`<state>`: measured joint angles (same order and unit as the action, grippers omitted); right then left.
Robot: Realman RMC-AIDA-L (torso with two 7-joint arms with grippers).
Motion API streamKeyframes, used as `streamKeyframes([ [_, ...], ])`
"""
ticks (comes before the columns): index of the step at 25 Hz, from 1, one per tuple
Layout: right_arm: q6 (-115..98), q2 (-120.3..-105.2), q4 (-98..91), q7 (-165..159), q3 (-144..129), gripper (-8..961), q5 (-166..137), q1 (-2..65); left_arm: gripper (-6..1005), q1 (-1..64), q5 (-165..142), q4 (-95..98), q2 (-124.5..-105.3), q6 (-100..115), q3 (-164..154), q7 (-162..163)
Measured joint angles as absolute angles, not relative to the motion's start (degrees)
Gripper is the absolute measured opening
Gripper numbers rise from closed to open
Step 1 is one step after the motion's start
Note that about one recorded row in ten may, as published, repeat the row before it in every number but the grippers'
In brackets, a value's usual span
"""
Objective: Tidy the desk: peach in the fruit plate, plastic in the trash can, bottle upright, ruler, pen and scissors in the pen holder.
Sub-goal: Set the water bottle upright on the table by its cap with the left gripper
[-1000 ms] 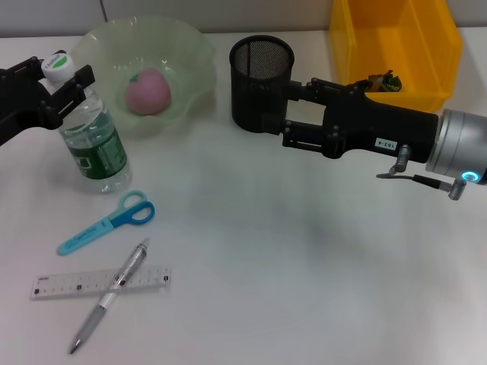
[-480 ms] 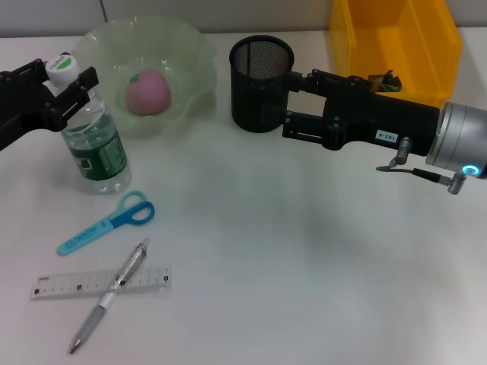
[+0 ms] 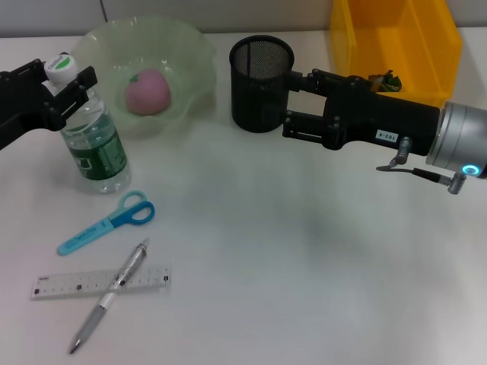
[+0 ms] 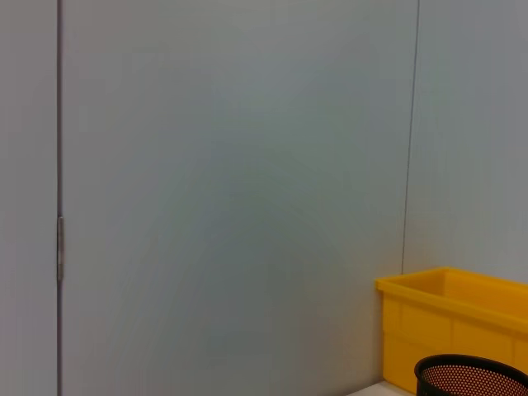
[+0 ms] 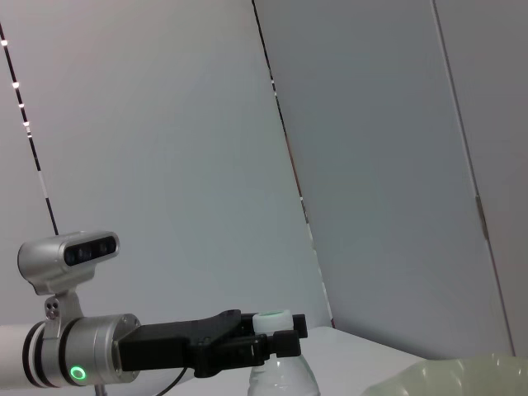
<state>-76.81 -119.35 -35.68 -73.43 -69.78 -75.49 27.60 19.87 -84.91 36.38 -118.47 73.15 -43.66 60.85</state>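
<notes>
Head view first. Bottle [image 3: 90, 133] stands upright at the far left of the desk [image 3: 304, 289], clear plastic with a green label and a white cap [image 3: 59, 66]. It looks part filled, so I judge it light, a little squashy in the wall and smooth under the label; the stiff neck just below the cap is the safest place to hold. The left gripper [image 3: 67, 87] reaches in level from the left edge with its 2 fingers either side of that neck, set narrow around it; whether they press on the bottle or stand just off it, I cannot tell. The right gripper [image 3: 293, 105] stretches level from the right, its 2 fingers open beside the near-right wall of the black mesh pen holder [image 3: 260, 74], which is rigid, light and easy to pinch at the rim. The peach [image 3: 147, 92] lies in the green fruit plate [image 3: 190, 53] at the far side. Scissors [image 3: 106, 223], pen [image 3: 110, 295] and ruler [image 3: 99, 282] lie near left, the pen across the ruler; all 3 are thin and flat, hard to pinch off the desk. A yellow bin [image 3: 396, 46] sits far right.

Left wrist view: only wall, the bin [image 4: 462, 330] and the holder's rim [image 4: 470, 375].

Right wrist view: the left gripper [image 5: 276, 338] shows level at the cap [image 5: 271, 320].
</notes>
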Motion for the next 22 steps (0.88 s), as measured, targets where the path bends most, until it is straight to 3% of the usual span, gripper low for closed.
streamKeyframes([
  [7,-76.8,-119.35,-35.7,-73.4,-69.8,741,-75.5,27.6,443,19.9,-85.0,36.4,-118.39,73.4,-43.5,60.9],
  [22,-76.8,-119.35,-35.7,-73.4,-69.8,741,-75.5,27.6,555,20.0,-84.3,36.9,-118.21,73.8,-43.9,63.9],
])
